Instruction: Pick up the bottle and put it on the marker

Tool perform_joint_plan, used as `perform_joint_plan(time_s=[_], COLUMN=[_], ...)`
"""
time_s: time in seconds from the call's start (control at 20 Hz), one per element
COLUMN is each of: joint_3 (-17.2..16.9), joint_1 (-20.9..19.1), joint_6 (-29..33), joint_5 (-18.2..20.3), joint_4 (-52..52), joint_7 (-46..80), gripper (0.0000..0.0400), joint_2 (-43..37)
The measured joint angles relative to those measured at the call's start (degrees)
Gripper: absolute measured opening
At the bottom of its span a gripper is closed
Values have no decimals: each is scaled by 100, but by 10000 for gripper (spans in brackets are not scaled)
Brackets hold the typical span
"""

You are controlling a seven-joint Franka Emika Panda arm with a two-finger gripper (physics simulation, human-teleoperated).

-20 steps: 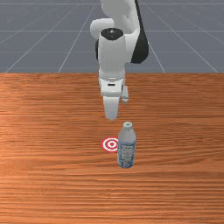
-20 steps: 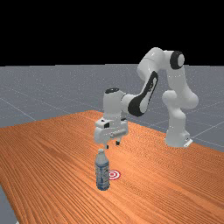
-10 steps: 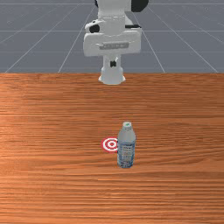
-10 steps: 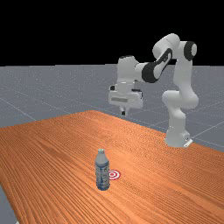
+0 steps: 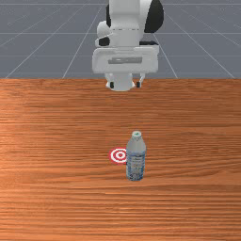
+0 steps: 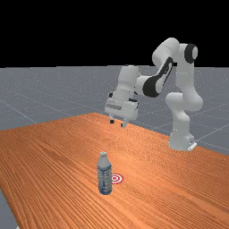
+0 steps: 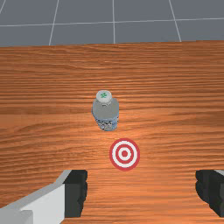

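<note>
Hovering empty, fingers (image 7: 76, 192) spread wide, the gripper (image 6: 117, 123) is well apart from the bottle (image 5: 136, 162), which stands upright below and out ahead of it, past the marker (image 7: 124, 154). If it comes down poorly lined up sideways, a fingertip could strike the cap (image 7: 103, 95) and topple the bottle; a grip high on the sloping shoulders could slip. Too low a carry might drag it on the table (image 5: 56, 188), and a poorly judged release could leave it off-centre. The bottle hides one edge of the marker in the front view, which also cuts off the upper arm (image 5: 124, 14)
</note>
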Motion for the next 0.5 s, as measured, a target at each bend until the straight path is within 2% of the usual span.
perform_joint_plan(time_s=[0.1, 0.3, 0.5], joint_3=[31, -22, -124], joint_1=[88, 240, 343], joint_6=[936, 2007, 2608], joint_5=[-106, -279, -391], joint_4=[34, 257, 574], joint_7=[253, 473, 578], gripper=[388, 398, 400], joint_2=[406, 1133, 1834])
